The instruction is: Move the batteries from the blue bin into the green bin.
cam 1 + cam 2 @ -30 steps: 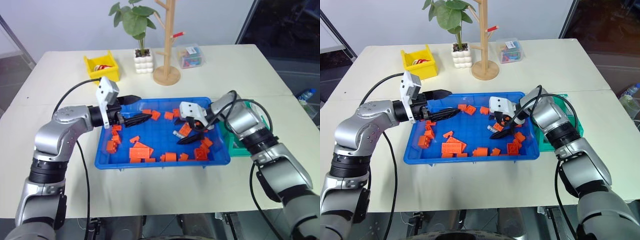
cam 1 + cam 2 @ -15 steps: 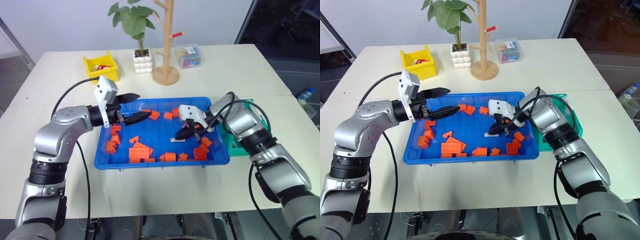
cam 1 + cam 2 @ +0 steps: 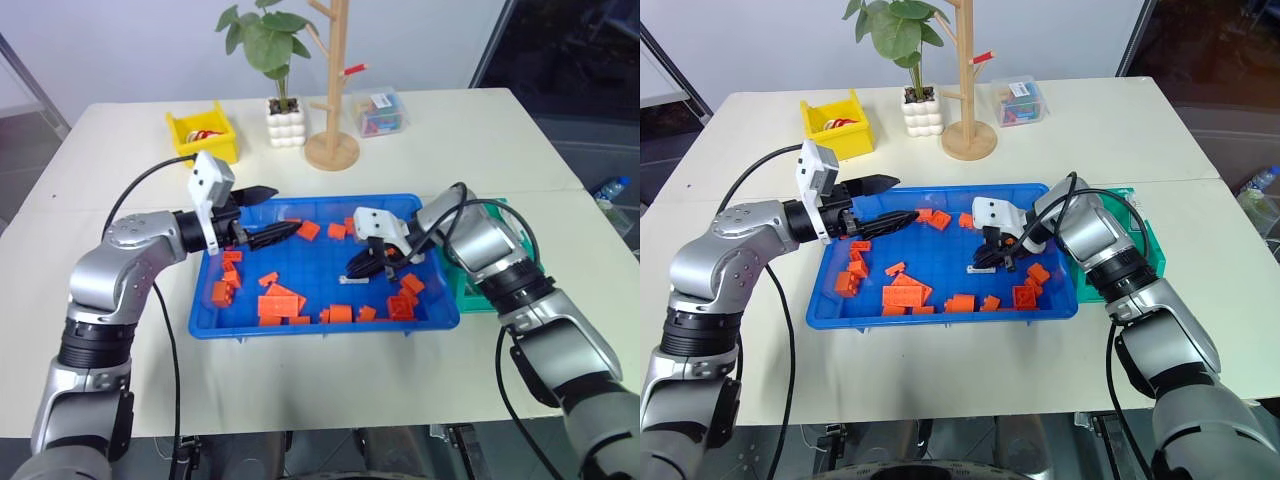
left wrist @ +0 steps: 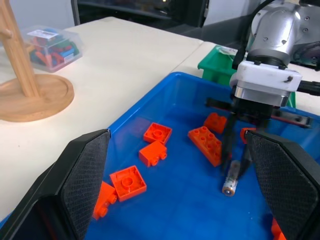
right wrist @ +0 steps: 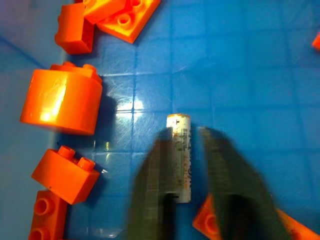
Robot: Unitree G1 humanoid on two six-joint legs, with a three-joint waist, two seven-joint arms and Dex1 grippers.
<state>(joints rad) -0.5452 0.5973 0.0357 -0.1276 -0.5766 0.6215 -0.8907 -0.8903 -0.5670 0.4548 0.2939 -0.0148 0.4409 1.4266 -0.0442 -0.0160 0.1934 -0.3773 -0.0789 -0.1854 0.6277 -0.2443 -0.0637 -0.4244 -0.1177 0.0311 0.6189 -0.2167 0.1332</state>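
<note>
Our right gripper (image 5: 189, 165) straddles a battery (image 5: 181, 156) on the blue bin (image 3: 300, 325) floor, fingers not visibly clamped, left gripper (image 3: 262, 215) open; closing off-centre could roll it away.

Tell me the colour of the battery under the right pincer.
Silver-grey, with faint print along it; the battery shows best in the right wrist view.

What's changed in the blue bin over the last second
The right gripper was wide open over the bricks; its jaws have since narrowed around a battery on the blue bin floor, with a gap still on one side. The left gripper, orange bricks and green bin stayed put.
</note>
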